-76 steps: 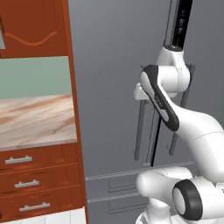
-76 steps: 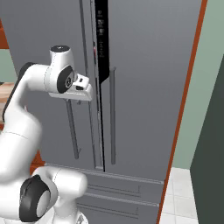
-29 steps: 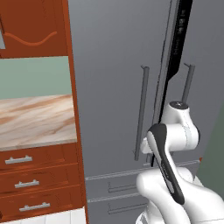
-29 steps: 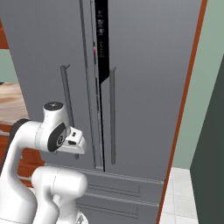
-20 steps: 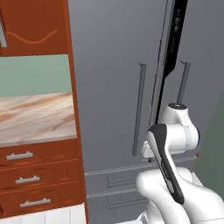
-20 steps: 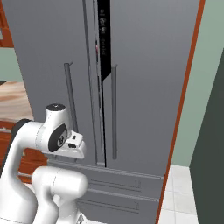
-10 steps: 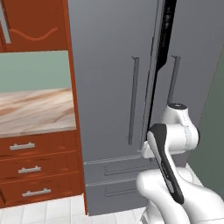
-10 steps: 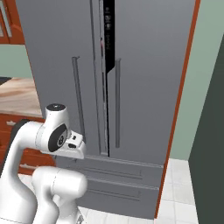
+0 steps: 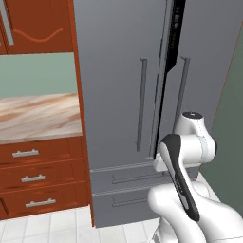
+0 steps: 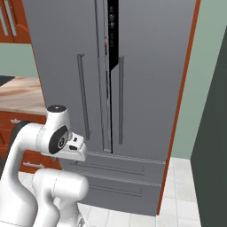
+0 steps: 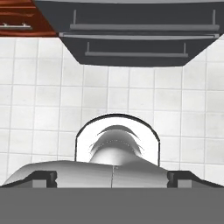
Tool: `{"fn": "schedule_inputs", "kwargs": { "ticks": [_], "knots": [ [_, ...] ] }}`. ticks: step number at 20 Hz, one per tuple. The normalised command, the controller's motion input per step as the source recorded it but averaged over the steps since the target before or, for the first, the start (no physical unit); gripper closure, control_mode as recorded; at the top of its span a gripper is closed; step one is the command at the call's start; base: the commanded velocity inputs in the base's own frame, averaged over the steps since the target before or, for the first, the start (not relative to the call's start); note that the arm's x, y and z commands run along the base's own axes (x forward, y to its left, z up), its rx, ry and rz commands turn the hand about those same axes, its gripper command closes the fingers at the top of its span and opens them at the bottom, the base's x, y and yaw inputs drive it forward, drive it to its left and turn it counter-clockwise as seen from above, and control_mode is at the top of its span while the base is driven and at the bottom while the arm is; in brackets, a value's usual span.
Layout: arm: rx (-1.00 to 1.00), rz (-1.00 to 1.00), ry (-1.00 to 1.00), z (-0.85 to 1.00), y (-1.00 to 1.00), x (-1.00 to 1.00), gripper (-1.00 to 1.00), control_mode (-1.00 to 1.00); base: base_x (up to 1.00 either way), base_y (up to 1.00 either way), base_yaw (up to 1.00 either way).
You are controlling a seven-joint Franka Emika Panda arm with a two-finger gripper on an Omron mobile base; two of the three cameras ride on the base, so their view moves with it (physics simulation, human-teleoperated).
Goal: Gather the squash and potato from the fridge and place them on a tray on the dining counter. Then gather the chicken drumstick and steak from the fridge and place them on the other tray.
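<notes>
You see the fridge [image 10: 146,88] straight ahead with both doors shut, its bar handles [image 10: 120,99] upright and its drawers [image 11: 138,43] below. Your gripper [image 11: 112,175] points down at the white floor tiles [image 11: 39,109], jaws spread wide, holding nothing.

red-brown drawers [image 9: 33,178] under marbled wall counter [image 9: 38,116]; white floor tiles [image 11: 43,109].
</notes>
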Motion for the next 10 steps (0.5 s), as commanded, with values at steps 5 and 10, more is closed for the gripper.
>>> {"fn": "schedule_inputs", "kwargs": {
  "ticks": [5, 10],
  "knots": [
    [0.00, 0.00, -0.03, 0.00, 0.00, 0.00, -1.00, -1.00, -0.09, 0.00, 0.00],
    [0.00, 0.00, -0.23, 0.00, 0.00, 0.05, -1.00, -1.00, 0.00, 0.00, 0.00]
  ]
}}
